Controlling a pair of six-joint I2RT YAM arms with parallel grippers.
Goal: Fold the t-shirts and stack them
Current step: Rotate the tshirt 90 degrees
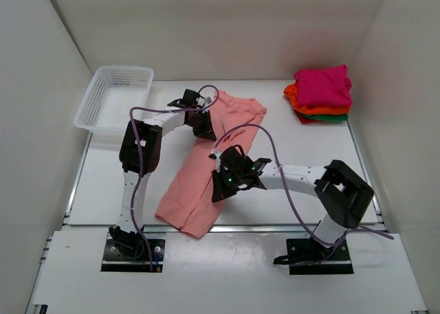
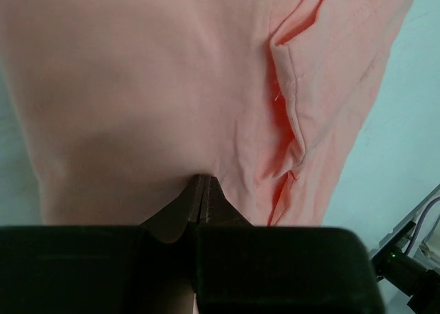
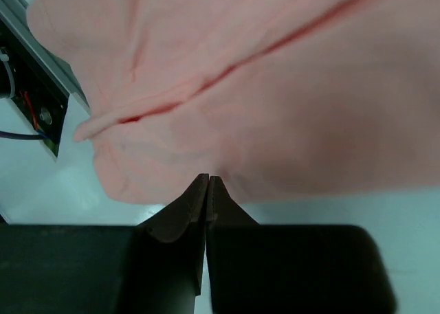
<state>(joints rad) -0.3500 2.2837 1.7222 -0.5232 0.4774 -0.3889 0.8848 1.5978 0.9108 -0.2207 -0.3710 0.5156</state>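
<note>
A salmon-pink t-shirt (image 1: 189,197) lies folded lengthwise as a long strip, running from the back middle of the table toward the near left edge. My left gripper (image 1: 199,126) is shut on the strip's far part, its tips resting on the cloth (image 2: 137,87) in the left wrist view (image 2: 199,180). My right gripper (image 1: 220,189) is shut at the strip's right edge about halfway along, and its tips (image 3: 207,180) are just over the hem of the pink cloth (image 3: 275,87). A stack of folded t-shirts (image 1: 322,94), magenta on top over orange, green and red, sits at the back right.
A white mesh basket (image 1: 113,97) stands at the back left corner. The white table (image 1: 302,156) is walled on three sides. Its near metal rail (image 3: 41,87) runs close to the shirt's lower end. Purple cables loop over both arms.
</note>
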